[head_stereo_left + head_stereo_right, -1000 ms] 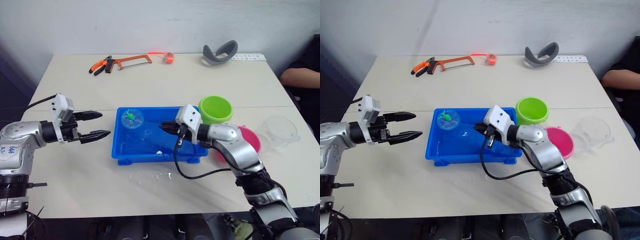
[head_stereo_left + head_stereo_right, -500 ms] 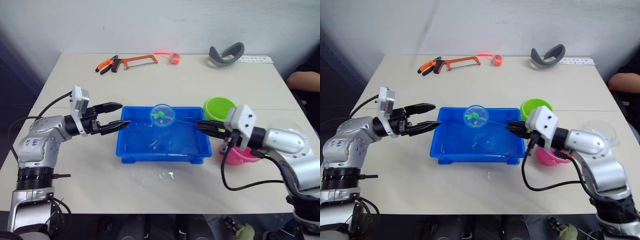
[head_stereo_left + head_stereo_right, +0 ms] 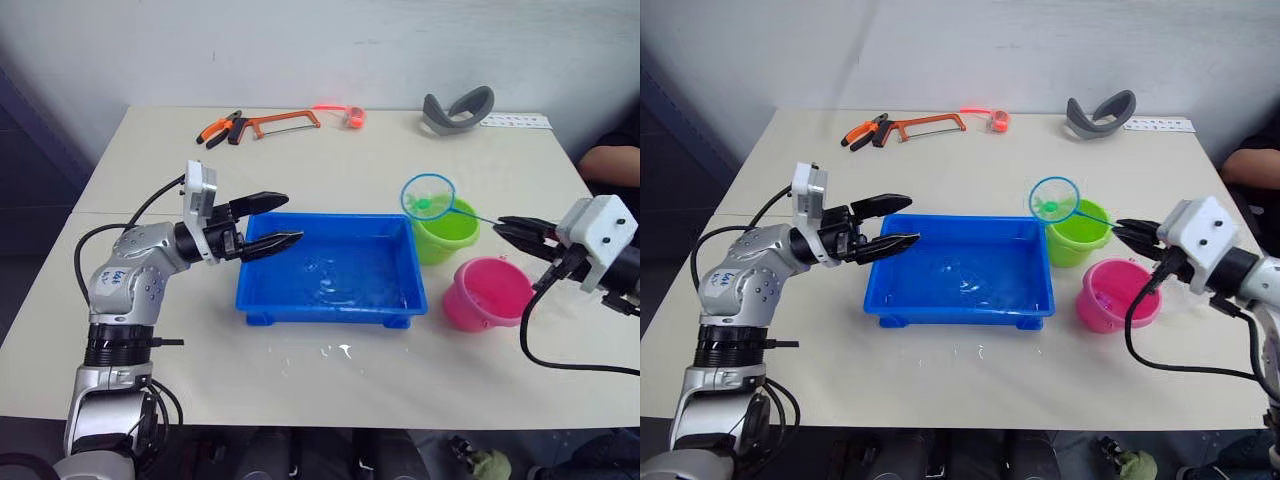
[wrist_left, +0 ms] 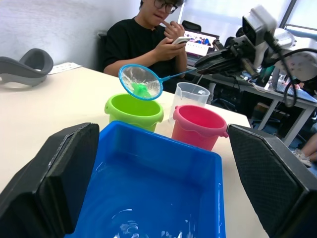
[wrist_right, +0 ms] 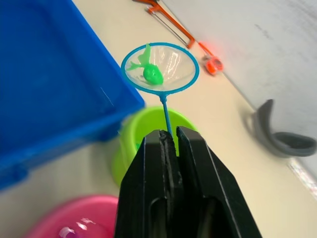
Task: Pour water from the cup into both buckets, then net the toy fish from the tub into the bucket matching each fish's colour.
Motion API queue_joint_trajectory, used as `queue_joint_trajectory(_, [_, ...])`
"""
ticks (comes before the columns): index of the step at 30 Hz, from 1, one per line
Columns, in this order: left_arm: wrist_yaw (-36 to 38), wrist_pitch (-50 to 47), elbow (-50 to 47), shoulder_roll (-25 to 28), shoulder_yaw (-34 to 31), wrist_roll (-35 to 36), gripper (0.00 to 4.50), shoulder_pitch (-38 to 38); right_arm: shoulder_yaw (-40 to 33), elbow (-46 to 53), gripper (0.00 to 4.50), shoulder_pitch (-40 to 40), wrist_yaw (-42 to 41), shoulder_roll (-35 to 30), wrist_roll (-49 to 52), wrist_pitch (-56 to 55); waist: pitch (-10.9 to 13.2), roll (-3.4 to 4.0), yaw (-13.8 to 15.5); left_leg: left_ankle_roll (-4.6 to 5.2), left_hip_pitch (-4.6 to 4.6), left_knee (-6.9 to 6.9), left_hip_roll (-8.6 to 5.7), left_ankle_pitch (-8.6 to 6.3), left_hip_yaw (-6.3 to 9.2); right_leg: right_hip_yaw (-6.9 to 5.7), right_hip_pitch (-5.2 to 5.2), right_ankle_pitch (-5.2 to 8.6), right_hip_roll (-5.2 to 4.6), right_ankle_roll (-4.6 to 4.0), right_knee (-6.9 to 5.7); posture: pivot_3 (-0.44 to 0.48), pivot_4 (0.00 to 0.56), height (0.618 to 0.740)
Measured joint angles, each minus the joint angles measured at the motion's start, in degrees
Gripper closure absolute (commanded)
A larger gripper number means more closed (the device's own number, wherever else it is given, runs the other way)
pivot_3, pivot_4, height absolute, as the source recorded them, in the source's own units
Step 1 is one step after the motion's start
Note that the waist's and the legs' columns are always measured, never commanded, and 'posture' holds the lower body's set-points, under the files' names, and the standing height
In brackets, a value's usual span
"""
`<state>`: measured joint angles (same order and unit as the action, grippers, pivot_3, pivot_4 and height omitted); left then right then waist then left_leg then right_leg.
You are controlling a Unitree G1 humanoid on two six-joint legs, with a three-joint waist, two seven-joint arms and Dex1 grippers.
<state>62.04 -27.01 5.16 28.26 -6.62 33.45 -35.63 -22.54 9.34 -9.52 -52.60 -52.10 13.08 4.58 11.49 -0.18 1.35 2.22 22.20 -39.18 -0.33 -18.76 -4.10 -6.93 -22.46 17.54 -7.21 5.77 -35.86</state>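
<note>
My right gripper (image 3: 508,228) is shut on the thin handle of the net (image 3: 428,196). The blue hoop hangs just above the lime green bucket (image 3: 447,234) and holds one green toy fish (image 5: 152,74). The pink bucket (image 3: 488,293) stands beside the green one, at the near right of the blue tub (image 3: 330,276), which holds rippling water. My left gripper (image 3: 290,218) is open over the tub's far left corner, with nothing between its fingers. The clear cup (image 4: 190,96) stands behind the pink bucket in the left wrist view.
An orange hacksaw (image 3: 278,122), pliers (image 3: 214,130), a small orange item (image 3: 350,115) and a grey curved band (image 3: 458,108) lie along the table's far edge. Water drops (image 3: 335,350) lie in front of the tub. A person (image 4: 148,44) sits beyond the right end.
The right gripper carried the net with the green fish out of the tub's left part, rightwards, to above the green bucket. The left gripper moved in to the tub's left corner.
</note>
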Motion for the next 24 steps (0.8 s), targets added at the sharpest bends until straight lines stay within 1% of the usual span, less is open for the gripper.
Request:
queue_joint_trajectory(2, [0.1, 0.63, 0.2, -0.85, 0.76, -0.03, 0.02, -0.07, 0.15, -5.82, 4.5, -0.01, 1.97, -0.86, -4.9, -8.57, 0.0, 0.0, -0.02, 0.0, 0.0, 0.0, 0.0, 0.0, -0.01, -0.04, 0.0, 0.0, 0.0, 0.0, 0.0, 0.0, 0.15, 0.74])
queue_joint_trajectory(5, [0.24, 1.62, 0.42, -1.35, 1.06, -0.1, 0.02, -0.09, 0.4, -12.32, 4.5, -0.01, 5.09, -1.97, -10.82, -17.99, 0.0, 0.0, -0.05, -0.01, -0.01, 0.0, 0.01, 0.01, -0.02, -0.07, 0.0, 0.0, 0.0, 0.0, 0.0, 0.0, 0.15, 0.74])
queue_joint_trajectory(8, [0.62, 2.46, 1.1, -1.86, 1.5, -0.14, 0.02, -0.16, 2.74, -18.19, 4.5, 0.08, 9.69, -3.85, -18.28, -29.9, 0.0, 0.01, -0.09, -0.03, -0.02, 0.0, 0.0, 0.04, -0.02, -0.07, 0.0, 0.0, -0.01, 0.0, -0.01, 0.0, 0.15, 0.74])
queue_joint_trajectory(10, [0.76, 2.82, 2.05, -2.09, 1.72, -0.22, 0.02, -0.17, 3.65, -19.97, 4.5, 0.07, 12.83, -4.95, -22.37, -36.19, 0.0, 0.01, -0.1, -0.05, -0.02, 0.0, 0.01, 0.06, -0.01, -0.05, 0.0, 0.0, -0.01, 0.0, -0.02, 0.0, 0.15, 0.74])
queue_joint_trajectory(11, [0.81, 3.1, 2.53, -2.25, 2.0, -0.36, 0.02, -0.18, 4.25, -21.36, 4.5, 0.08, 15.99, -6.26, -26.59, -41.39, 0.0, 0.01, -0.16, -0.06, -0.02, 0.0, 0.01, 0.06, -0.01, -0.01, -0.01, 0.0, -0.02, 0.0, -0.02, 0.0, 0.15, 0.74])
queue_joint_trajectory(14, [0.93, 3.35, 2.58, -2.38, 2.23, -0.42, 0.02, -0.18, 4.28, -22.03, 4.5, 0.03, 18.54, -7.1, -29.53, -44.78, 0.0, 0.01, -0.18, -0.06, -0.02, 0.0, 0.02, 0.07, 0.0, 0.07, 0.0, 0.0, -0.01, 0.0, -0.02, 0.0, 0.15, 0.74])
queue_joint_trajectory(16, [1.27, 3.88, 2.59, -2.45, 2.32, -0.44, 0.02, -0.32, 4.57, -23.0, 4.5, 0.05, 27.99, -9.93, -40.8, -50.01, 0.0, 0.03, -0.17, -0.07, -0.01, 0.0, 0.02, 0.07, 0.0, 0.23, -0.02, 0.0, -0.09, 0.0, -0.04, 0.0, 0.15, 0.74])
queue_joint_trajectory(18, [1.38, 4.24, 2.83, -2.67, 2.44, -0.53, 0.02, -0.59, 4.48, -23.06, 4.5, -0.1, 38.89, -12.49, -52.02, -51.69, 0.0, 0.02, -0.16, -0.1, -0.01, 0.0, 0.03, 0.09, 0.02, 0.25, -0.01, 0.0, -0.05, 0.0, -0.02, 0.0, 0.15, 0.74])
queue_joint_trajectory(19, [1.45, 4.46, 3.12, -2.78, 2.66, -0.55, 0.02, -0.7, 4.53, -23.05, 4.5, -0.18, 43.3, -12.85, -55.97, -52.01, 0.0, 0.02, -0.16, -0.11, -0.02, 0.0, 0.03, 0.09, 0.02, 0.26, 0.0, 0.0, 0.01, 0.0, -0.02, 0.0, 0.15, 0.74])
queue_joint_trajectory(21, [2.17, 4.67, 4.23, -3.08, 2.98, -0.56, 0.02, -1.04, 5.97, -23.8, 4.5, -0.17, 51.36, -13.7, -61.68, -53.25, 0.0, 0.03, -0.16, -0.13, -0.01, 0.01, 0.03, 0.1, 0.02, 0.28, -0.01, 0.0, 0.05, 0.0, -0.03, 0.0, 0.15, 0.74])
queue_joint_trajectory(22, [2.87, 4.63, 4.45, -3.08, 3.28, -0.55, 0.02, -1.16, 7.01, -24.36, 4.5, -0.08, 53.83, -14.47, -63.35, -53.79, 0.0, 0.03, -0.16, -0.13, -0.01, 0.01, 0.03, 0.1, 0.02, 0.28, -0.01, 0.0, 0.05, 0.0, -0.03, 0.0, 0.15, 0.74])
queue_joint_trajectory(24, [5.77, 4.43, 4.66, -2.87, 3.81, -0.32, 0.02, -1.38, 9.57, -26.75, 4.5, -0.33, 61.4, -16.32, -68.36, -54.09, 0.0, 0.03, -0.15, -0.13, 0.0, 0.01, 0.03, 0.11, 0.02, 0.29, -0.01, 0.0, 0.06, 0.0, -0.01, 0.0, 0.15, 0.74])
